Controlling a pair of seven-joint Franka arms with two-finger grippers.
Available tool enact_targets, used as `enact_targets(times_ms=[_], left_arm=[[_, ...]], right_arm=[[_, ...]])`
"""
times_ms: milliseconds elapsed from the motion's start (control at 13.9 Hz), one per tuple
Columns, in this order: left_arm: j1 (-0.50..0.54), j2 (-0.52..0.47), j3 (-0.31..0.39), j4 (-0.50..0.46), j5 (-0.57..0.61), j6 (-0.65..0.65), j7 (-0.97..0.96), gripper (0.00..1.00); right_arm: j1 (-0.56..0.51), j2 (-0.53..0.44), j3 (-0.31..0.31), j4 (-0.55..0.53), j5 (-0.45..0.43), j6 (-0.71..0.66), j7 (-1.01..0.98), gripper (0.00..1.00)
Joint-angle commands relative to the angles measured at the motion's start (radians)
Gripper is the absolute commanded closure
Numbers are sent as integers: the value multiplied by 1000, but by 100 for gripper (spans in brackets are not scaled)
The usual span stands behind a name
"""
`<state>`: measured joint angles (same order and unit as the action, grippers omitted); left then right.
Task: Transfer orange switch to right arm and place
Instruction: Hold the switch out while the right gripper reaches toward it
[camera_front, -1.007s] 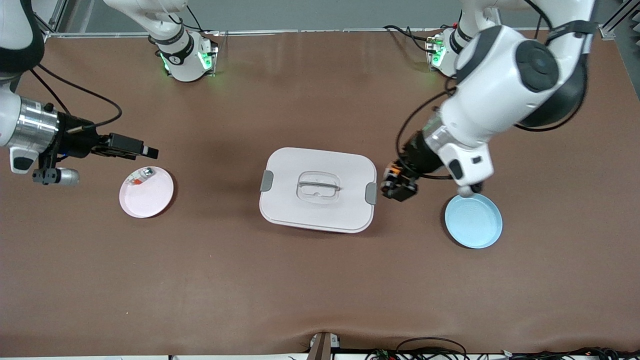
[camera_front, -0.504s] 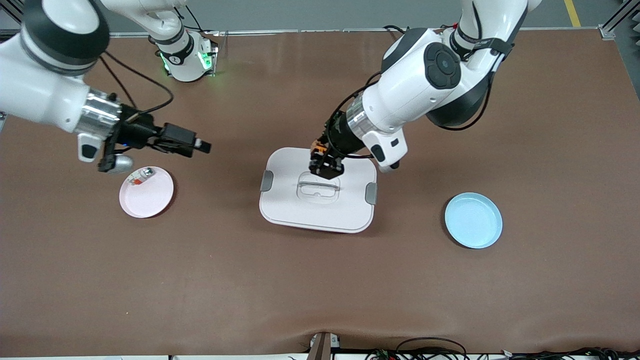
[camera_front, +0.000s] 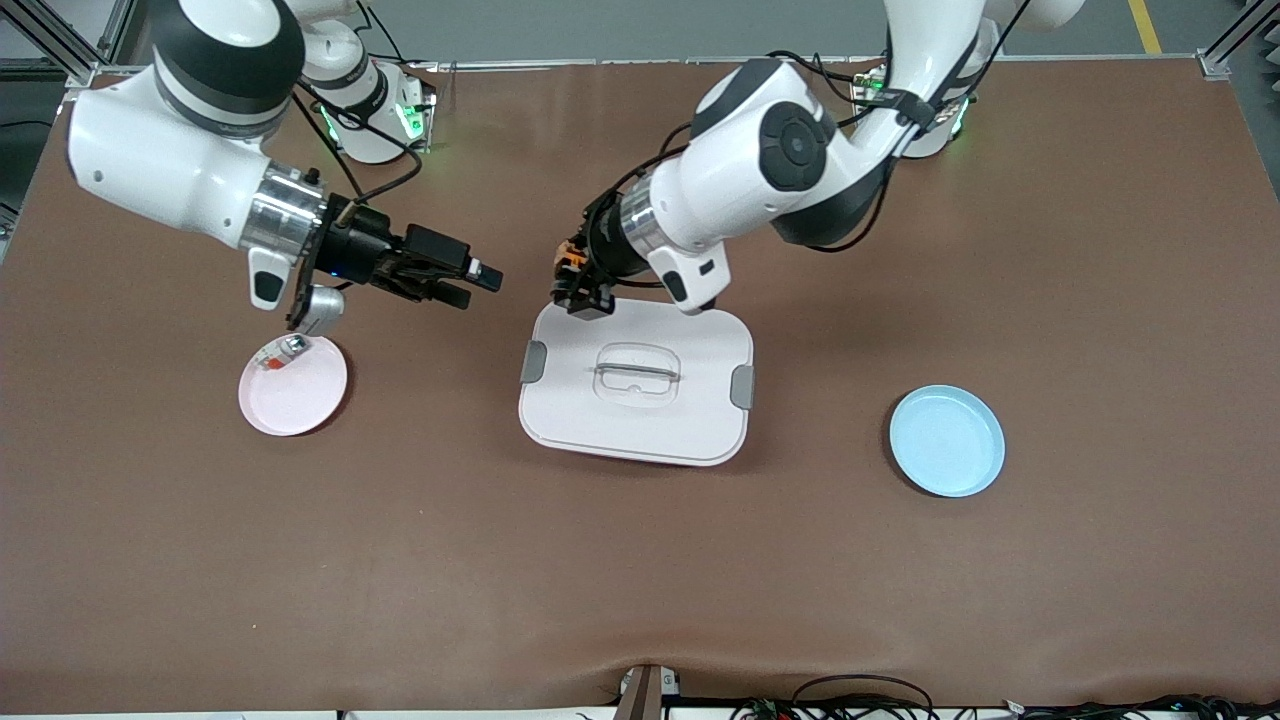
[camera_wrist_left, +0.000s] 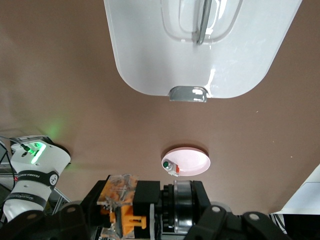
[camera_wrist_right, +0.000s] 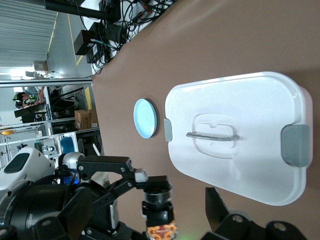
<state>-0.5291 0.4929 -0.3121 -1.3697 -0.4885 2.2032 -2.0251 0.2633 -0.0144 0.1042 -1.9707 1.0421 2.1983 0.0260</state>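
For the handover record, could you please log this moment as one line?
phase: pre-handover | left gripper: shut on orange switch, over white lidded box edge | right gripper: open, facing it, apart | switch not yet passed

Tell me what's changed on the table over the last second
The left gripper, shut on the orange switch, swung from beside the blue plate across the white lidded box to its edge toward the bases. The right gripper, open, came in from the table's end toward it. Nothing was released. The box, blue plate, pink plate and the small item on it stayed put.
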Motion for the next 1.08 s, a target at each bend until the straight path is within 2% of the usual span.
enact_targets(times_ms=[0, 432, 1007], left_arm=[[-8, -1, 10, 12, -19, 15, -7, 76], [-6, -8, 10, 11, -15, 15, -4, 76], [-6, -8, 10, 11, -18, 15, -6, 76]], right_arm=[[27, -27, -12, -39, 41, 14, -31, 0], [53, -30, -12, -115, 33, 41, -113, 0], [115, -35, -12, -117, 33, 66, -101, 0]])
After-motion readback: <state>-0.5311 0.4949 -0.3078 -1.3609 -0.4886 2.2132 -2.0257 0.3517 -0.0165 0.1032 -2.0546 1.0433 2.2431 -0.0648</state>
